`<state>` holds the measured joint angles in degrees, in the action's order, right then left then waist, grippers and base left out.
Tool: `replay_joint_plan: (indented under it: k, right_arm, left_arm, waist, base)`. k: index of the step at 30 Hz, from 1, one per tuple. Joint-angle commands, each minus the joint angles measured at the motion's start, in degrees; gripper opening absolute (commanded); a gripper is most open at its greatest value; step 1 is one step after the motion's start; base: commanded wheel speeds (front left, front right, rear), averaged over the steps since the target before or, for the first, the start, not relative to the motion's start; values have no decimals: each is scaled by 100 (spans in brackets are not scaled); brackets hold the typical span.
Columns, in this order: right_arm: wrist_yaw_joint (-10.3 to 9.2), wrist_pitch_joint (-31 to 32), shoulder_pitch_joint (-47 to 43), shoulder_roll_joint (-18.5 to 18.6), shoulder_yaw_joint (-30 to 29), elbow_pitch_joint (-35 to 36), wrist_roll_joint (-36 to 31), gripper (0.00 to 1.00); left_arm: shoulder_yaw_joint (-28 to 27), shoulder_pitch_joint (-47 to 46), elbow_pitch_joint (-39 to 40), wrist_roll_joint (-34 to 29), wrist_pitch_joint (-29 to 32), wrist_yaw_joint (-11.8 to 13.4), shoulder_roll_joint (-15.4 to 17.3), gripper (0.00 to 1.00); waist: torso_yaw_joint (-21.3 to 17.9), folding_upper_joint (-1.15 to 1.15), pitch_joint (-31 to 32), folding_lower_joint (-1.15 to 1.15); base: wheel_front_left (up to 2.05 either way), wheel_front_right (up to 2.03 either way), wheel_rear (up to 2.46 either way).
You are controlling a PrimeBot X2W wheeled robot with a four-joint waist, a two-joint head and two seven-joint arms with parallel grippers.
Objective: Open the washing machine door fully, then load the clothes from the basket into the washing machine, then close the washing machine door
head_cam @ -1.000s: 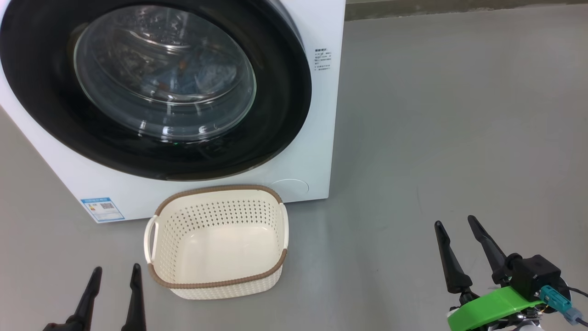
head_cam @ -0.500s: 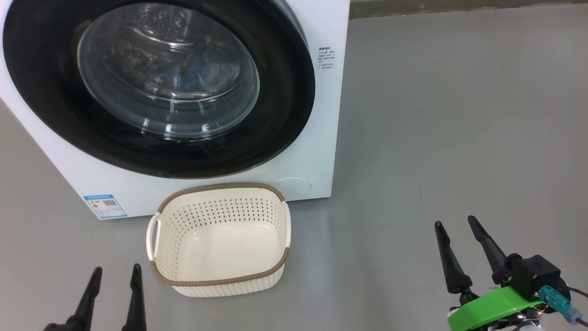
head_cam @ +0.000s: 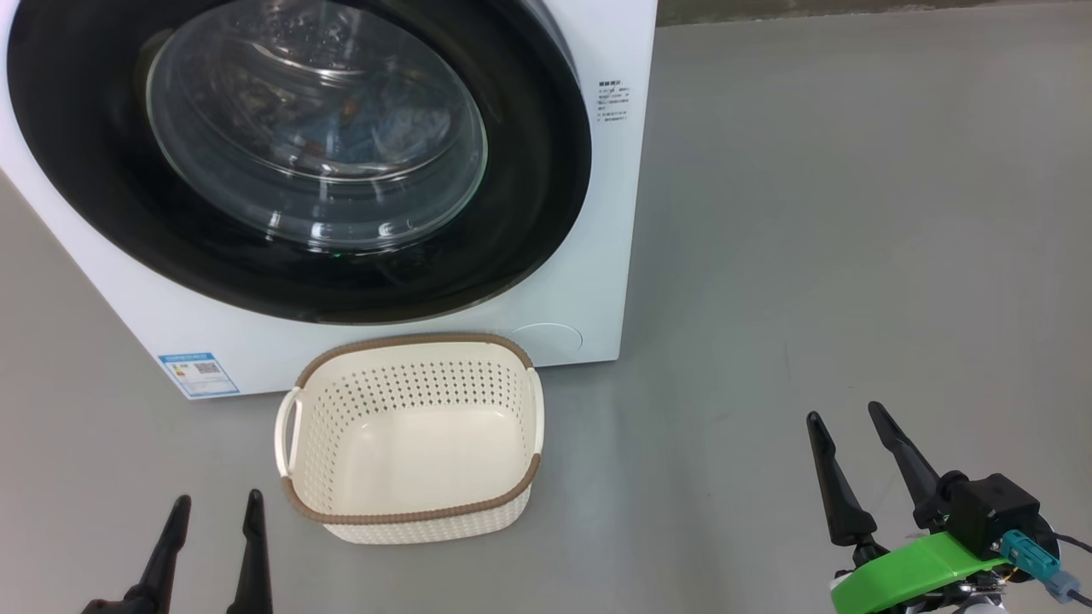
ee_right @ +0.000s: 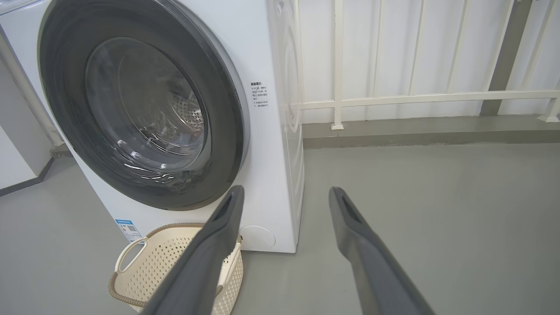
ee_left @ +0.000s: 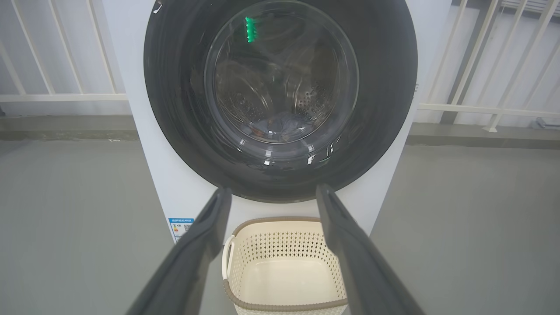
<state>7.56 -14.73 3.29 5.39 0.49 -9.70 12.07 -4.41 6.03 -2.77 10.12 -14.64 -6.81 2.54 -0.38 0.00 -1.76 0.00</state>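
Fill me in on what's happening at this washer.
Nothing is being handled. The washing machine door is shut, with blue clothes visible behind its glass. The basket on the floor in front is empty. The left gripper and right gripper are both open, holding nothing, short of the washing machine.

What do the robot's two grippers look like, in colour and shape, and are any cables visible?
The left gripper and the right gripper each have two long, dark, matte fingers that taper to narrow tips. At the right one's base sit a bright green bracket, a black block and a teal connector with a thin dark cable.
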Motion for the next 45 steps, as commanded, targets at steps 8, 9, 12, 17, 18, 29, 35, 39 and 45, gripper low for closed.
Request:
replay_joint_plan:
  k: [8, 9, 12, 17, 18, 29, 35, 39, 45]
  right_arm:
    - [0, 0, 0, 0, 0, -1, 2, 0]
    - [0, 2, -2, -4, 8, -59, 10, 0]
    - [0, 26, -18, -18, 23, -193, 102, 0]
    - [0, 107, -14, -21, 1, -195, 439, 0]
    - [0, 123, -13, -21, -4, -196, 505, 0]
    - [-1, 296, 24, -28, -51, -228, 1223, 0]
    - [-1, 392, 39, -34, -79, -240, 1613, 0]
    - [-2, 456, 49, -38, -98, -248, 1873, 0]
    - [-2, 537, 60, -44, -122, -257, 2197, 0]
  left_arm:
    - [15, -2, -9, 20, 0, 0, -1, 0]
    - [21, -5, -68, 25, 4, -1, -12, 0]
    - [23, -29, -220, 119, 41, -2, -57, 0]
    - [10, -75, -257, 453, 132, -5, -53, 0]
    - [10, -81, -262, 519, 148, -5, -53, 0]
    - [-2, -184, -338, 1239, 322, -11, -45, 0]
    - [-13, -241, -382, 1632, 422, -14, -40, 0]
    - [-20, -280, -411, 1894, 490, -16, -37, 0]
    - [-30, -329, -448, 2221, 574, -19, -34, 0]
  waist:
    - [40, 0, -32, 0]
    - [40, 0, -33, 0]
    - [40, 0, -31, 0]
    - [41, 0, -10, 13]
    - [41, 0, -7, 12]
    - [40, 0, -4, 0]
    - [40, 0, 5, 0]
    - [40, 0, 11, 0]
    - [40, 0, 19, 0]
  base:
    - [0, 0, 0]
    - [0, 0, 0]
    - [0, 0, 0]
    - [0, 0, 0]
    - [0, 0, 0]
    - [0, 0, 0]
    - [0, 0, 0]
    - [0, 0, 0]
    - [0, 0, 0]
